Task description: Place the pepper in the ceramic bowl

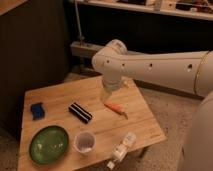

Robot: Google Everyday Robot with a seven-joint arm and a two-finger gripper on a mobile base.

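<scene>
The pepper (115, 108) is slim and orange-red and lies on the wooden table (60, 95) right of centre. The ceramic bowl (48, 144) is a round glossy green dish at the table's front left. My gripper (106, 95) hangs from the white arm high above and slightly left of the pepper, mostly hidden under the arm's wrist.
A black white-striped block (80, 112) lies at the table's centre. A blue object (37, 110) sits at the left. A translucent cup (84, 141) stands next to the bowl. A small bottle (122, 146) lies near the front right edge. A dark wall stands behind.
</scene>
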